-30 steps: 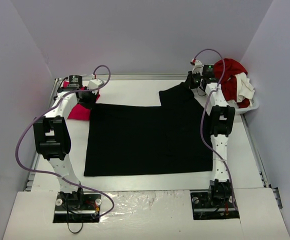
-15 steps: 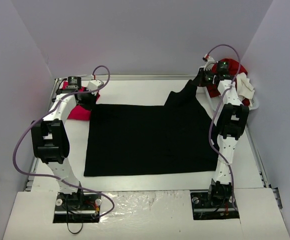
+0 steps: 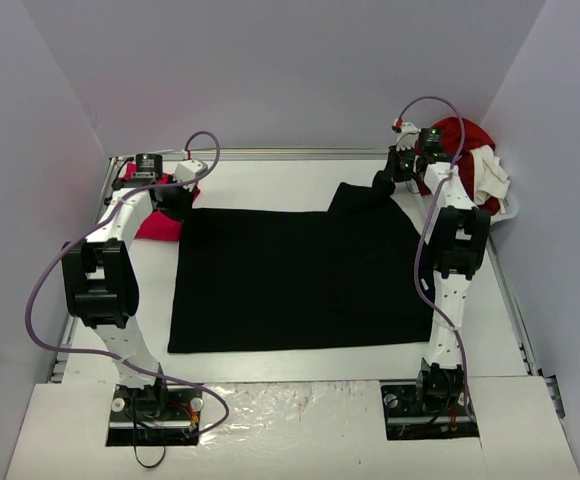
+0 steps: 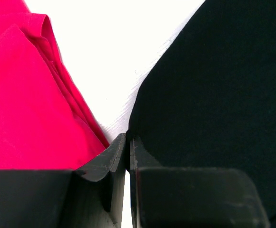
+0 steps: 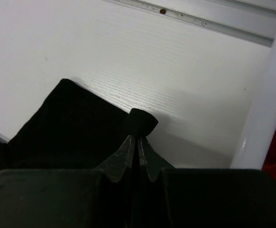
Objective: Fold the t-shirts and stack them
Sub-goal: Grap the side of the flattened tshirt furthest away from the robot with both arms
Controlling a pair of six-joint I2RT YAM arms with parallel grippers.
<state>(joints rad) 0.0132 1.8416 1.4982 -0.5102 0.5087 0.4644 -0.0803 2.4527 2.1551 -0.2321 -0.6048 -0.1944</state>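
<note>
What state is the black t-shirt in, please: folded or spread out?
Spread out: the black t-shirt lies broad and flat on the table, except its far right corner, lifted in the shut right gripper.

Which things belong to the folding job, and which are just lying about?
In the job: black t-shirt, spread flat; pink-red t-shirt beside it; left gripper and right gripper, each pinching a far corner of the black one.
Lying about: basket at the far right, red and white cloth heaped in it.

Black t-shirt (image 3: 290,280) spread flat, far-right corner raised (at right tool (image 3: 383,183))
</note>
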